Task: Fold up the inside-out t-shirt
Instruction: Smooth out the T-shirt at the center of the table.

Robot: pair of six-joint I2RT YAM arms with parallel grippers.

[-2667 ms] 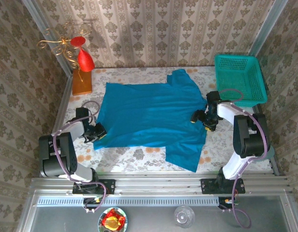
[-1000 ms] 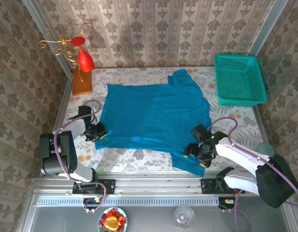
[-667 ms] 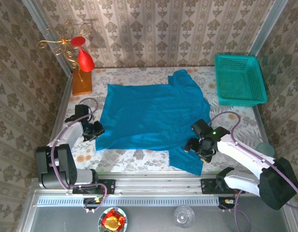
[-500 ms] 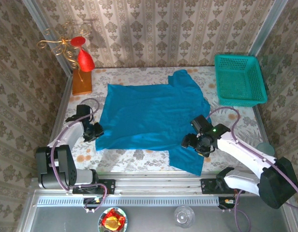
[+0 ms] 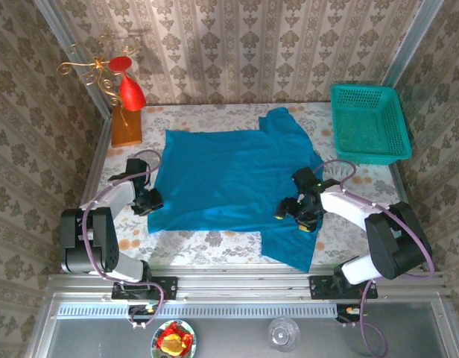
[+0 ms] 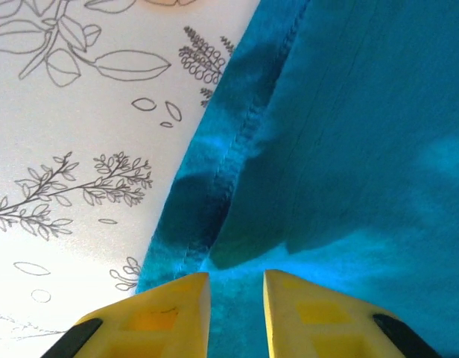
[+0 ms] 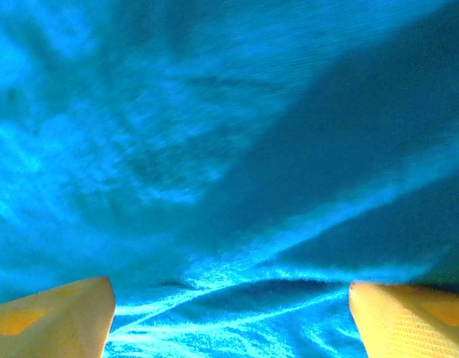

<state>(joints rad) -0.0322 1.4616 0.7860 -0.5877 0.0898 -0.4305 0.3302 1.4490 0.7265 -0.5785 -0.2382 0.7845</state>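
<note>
Left gripper [image 6: 235,280]: part open, with the t-shirt [image 5: 229,175] lying flat beneath the yellow fingers [image 6: 166,317] and nothing gripped between them. The cloth lies flat just ahead of them.
Left gripper, place: at the shirt's near-left corner, about 8 o'clock on the table [image 5: 207,240]. It has hardly moved over the last second.
Right gripper [image 5: 289,211]: released. In its wrist view the two fingers stand far apart at the lower corners, with rumpled teal cloth across the gap.
Right gripper, place: over the shirt's near-right part, about 4 o'clock. Nearly three seconds ago it sat at the right hem near 3 o'clock, then it swung down toward 5 o'clock. Since half a second ago it has edged inward onto the body of the shirt, and its elbow is now tucked closer to the base.
T-shirt: spread flat across the middle of the table, one sleeve pointing to 1 o'clock and the other hanging toward 5 o'clock at the near edge. Its outline is much as before.
Basket [image 5: 367,123]: green mesh, at 2 o'clock and apart from the shirt — unmoved.
</note>
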